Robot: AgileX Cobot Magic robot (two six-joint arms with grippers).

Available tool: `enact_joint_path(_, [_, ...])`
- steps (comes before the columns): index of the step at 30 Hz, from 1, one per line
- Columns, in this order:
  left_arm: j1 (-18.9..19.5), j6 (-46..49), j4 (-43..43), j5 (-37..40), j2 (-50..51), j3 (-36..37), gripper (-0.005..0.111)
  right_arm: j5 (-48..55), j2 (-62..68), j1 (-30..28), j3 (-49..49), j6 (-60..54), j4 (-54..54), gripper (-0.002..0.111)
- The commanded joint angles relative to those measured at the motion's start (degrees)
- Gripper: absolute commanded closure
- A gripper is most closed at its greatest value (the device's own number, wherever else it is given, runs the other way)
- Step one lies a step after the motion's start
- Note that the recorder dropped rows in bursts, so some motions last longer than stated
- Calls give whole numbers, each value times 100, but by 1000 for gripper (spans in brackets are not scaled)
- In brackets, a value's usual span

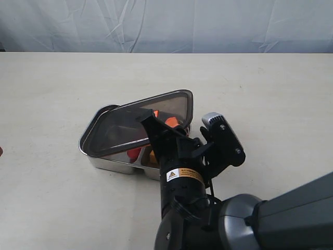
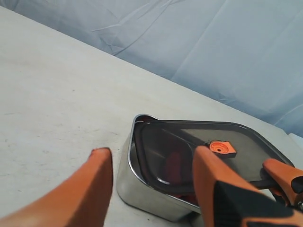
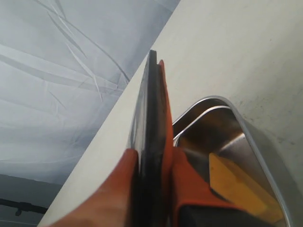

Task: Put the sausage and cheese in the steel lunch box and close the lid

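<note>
The steel lunch box (image 1: pixel 105 162) lies on the table. The dark lid (image 1: pixel 125 127) slants over it, its left end low on the box rim and its right end raised. My right gripper (image 1: pixel 158 122) is shut on the lid's near edge. Under the lid show the red sausage (image 1: pixel 134 152) and the cheese (image 1: pixel 152 157). In the right wrist view the fingers (image 3: pixel 118 189) clamp the lid (image 3: pixel 152 104), with the cheese (image 3: pixel 232 187) in the box (image 3: pixel 253 139) below. My left gripper (image 2: pixel 151 151) is open short of the box (image 2: pixel 142 194), clear of the lid (image 2: pixel 189 142) and its orange valve (image 2: pixel 222 148).
The beige table (image 1: pixel 52 88) stretches round the box, with a wrinkled blue-grey backdrop (image 1: pixel 166 23) behind it. The right arm's dark body (image 1: pixel 208 208) fills the lower right of the exterior view. A sliver of red (image 1: pixel 1 151) shows at that view's left edge.
</note>
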Motion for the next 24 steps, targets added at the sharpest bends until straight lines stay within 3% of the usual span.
enact_joint_path(1, [-24, 27, 37, -108, 11, 14, 56, 456, 52, 14, 56, -518, 420, 109])
enact_joint_path(16, [-24, 27, 61, -120, 11, 14, 56, 895, 43, 14, 56, -996, 521, 109])
enact_joint_path(24, [-24, 27, 78, -120, 11, 14, 56, 1007, 43, 14, 56, -1742, 1285, 109])
